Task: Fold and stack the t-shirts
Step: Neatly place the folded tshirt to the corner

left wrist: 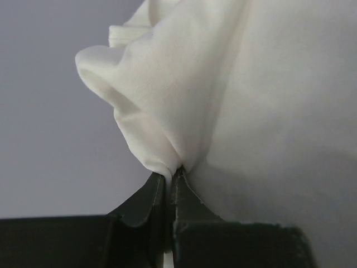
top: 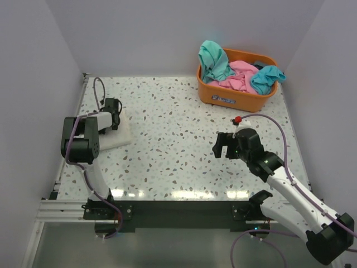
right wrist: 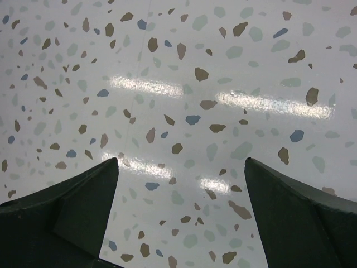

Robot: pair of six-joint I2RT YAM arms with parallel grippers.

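Two grippers on my feed. Left gripper [left wrist: 170, 176] is far left of the orange basket [top: 207, 89], its jaws closed tight on a pinched fold of the cream-white t-shirt [left wrist: 256, 111]. In my left wrist view the cloth bunches up from the fingertips. From the top camera that shirt lies as a pale folded patch on the terrazzo table [top: 178, 139], also far left of the basket. Right gripper [right wrist: 181, 167] hangs in front of the basket, nearer the arm bases, jaws spread wide and holding nothing, speckled tabletop below. Inside the basket are two teal shirts [top: 213, 58] and a pink shirt [top: 241, 75], heaped unfolded, teal spilling over the rim. White sticker [top: 225, 99] on the basket's front wall, print too small for me to read.
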